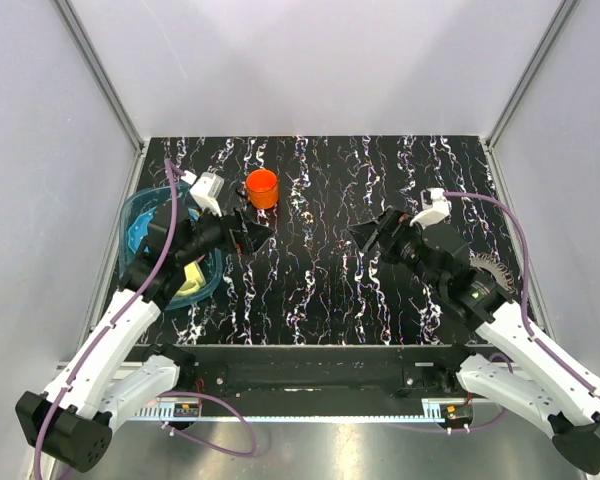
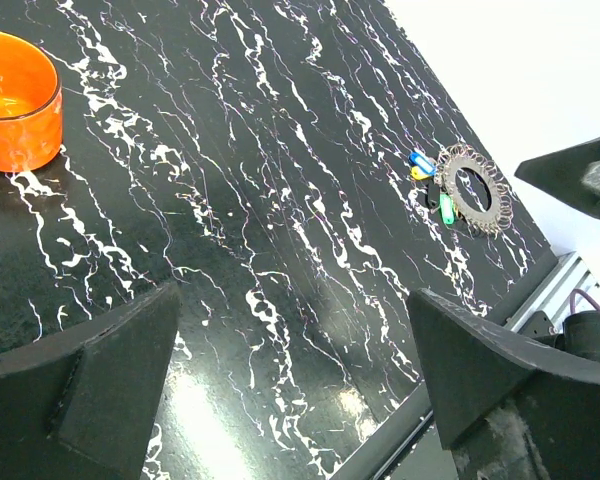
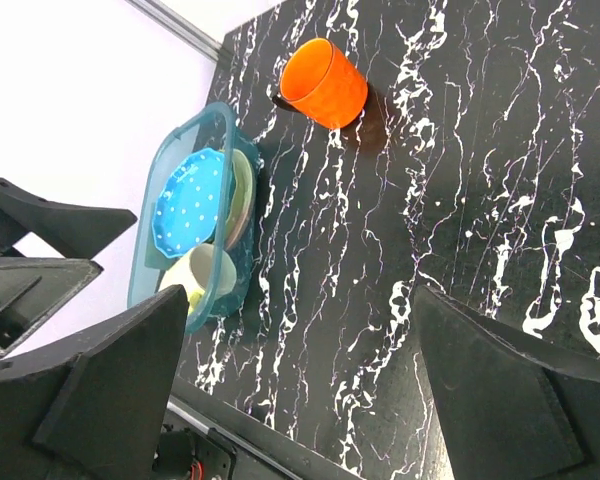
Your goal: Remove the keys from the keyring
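Observation:
The keyring (image 2: 468,157), a grey toothed metal ring, lies flat on the black marbled table near its right edge. Tiny keys sit at its left rim: a blue key (image 2: 417,158), a yellow key (image 2: 421,173) and a green key (image 2: 446,208). From above, only part of the keyring (image 1: 492,270) shows beside the right forearm. My left gripper (image 2: 292,310) is open and empty over the table's left half, far from the ring. My right gripper (image 3: 300,305) is also open and empty, pointing left over the middle. The left gripper (image 1: 248,234) and right gripper (image 1: 372,236) face each other, well apart.
An orange cup (image 1: 262,188) stands at the back left, just beyond the left gripper. A clear blue basin (image 3: 195,140) at the left edge holds a blue dotted plate (image 3: 192,200) and a pale yellow cup (image 3: 202,272). White walls enclose the table.

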You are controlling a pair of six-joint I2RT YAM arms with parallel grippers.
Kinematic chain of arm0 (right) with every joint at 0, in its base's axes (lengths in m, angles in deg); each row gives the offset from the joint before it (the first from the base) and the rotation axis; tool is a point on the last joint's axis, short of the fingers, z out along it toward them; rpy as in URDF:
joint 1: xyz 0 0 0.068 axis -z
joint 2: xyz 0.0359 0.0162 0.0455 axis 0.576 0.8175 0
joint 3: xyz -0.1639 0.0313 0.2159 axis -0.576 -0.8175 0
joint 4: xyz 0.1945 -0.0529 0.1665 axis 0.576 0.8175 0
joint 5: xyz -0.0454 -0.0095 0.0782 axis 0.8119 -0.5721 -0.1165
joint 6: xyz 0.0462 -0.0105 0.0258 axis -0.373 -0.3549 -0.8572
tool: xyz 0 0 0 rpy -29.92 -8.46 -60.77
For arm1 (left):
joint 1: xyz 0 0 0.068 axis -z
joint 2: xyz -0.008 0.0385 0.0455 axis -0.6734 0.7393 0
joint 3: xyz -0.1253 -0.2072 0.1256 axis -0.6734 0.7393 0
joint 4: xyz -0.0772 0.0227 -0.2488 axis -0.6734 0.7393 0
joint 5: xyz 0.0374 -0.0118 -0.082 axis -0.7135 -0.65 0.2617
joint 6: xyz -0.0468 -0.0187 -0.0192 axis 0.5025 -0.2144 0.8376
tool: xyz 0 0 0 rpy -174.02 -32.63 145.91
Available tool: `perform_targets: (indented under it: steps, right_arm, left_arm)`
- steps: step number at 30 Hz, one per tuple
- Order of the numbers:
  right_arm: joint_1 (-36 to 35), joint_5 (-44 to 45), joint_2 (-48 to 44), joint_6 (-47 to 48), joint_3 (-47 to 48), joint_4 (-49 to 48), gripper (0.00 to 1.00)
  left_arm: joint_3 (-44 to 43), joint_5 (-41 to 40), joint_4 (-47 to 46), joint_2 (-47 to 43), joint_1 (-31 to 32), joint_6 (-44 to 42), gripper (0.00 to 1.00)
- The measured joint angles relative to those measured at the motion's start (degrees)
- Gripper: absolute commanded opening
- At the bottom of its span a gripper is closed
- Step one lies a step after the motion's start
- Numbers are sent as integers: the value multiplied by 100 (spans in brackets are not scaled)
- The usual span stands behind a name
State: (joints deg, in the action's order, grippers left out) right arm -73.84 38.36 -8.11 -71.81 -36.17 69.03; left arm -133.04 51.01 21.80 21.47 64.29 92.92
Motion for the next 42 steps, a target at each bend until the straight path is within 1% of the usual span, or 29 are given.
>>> perform_targets:
  steps: [7,12,15,18,20,21,23,26,27,29,33,35,40,42]
  right_arm:
    - [0,466,-529,-247,-188,157,100]
    - [0,809,-492,-313,-177,387,100]
    - [0,1051,-186,-87,44,772,98]
    - [0,1624,372,144,573,1353,98]
    - [9,2153,918,258,1054,1812,97]
    - [24,2415,1244,313,1329,2046,94]
    - [114,2752,1821,328,1757,2450,90]
    - [599,2846,2535,188,2079,2933,83]
    - [901,2802,2739,74,2074,3099,81]
    - [1447,2684,2942,-92,1917,3254,79]
    - [2498,2218,2962,-393,1257,3333,76]
    - [2935,2074,2962,-461,1080,3305,75]
    - [3628,1781,3029,-688,796,3309,68]
    - [3827,1757,3104,-767,782,3268,64]
  left_arm:
    - [74,-44,-2,-2,122,-2,99]
    - [94,-107,2,-35,136,0,99]
    - [94,-149,-9,-44,136,9,99]
    - [94,-177,-2,-44,136,24,99]
    - [94,-221,11,-61,166,24,99]
    - [94,-258,24,-83,181,24,99]
    - [94,-356,28,-144,221,24,99]
    - [94,-474,28,-205,264,24,99]
    - [94,-509,39,-214,273,24,99]
    - [94,-584,59,-219,291,22,99]
    - [109,-796,87,-295,326,22,99]
    - [118,-863,85,-363,330,22,99]
    - [131,-968,85,-376,334,22,99]
    - [142,-994,85,-376,334,22,99]
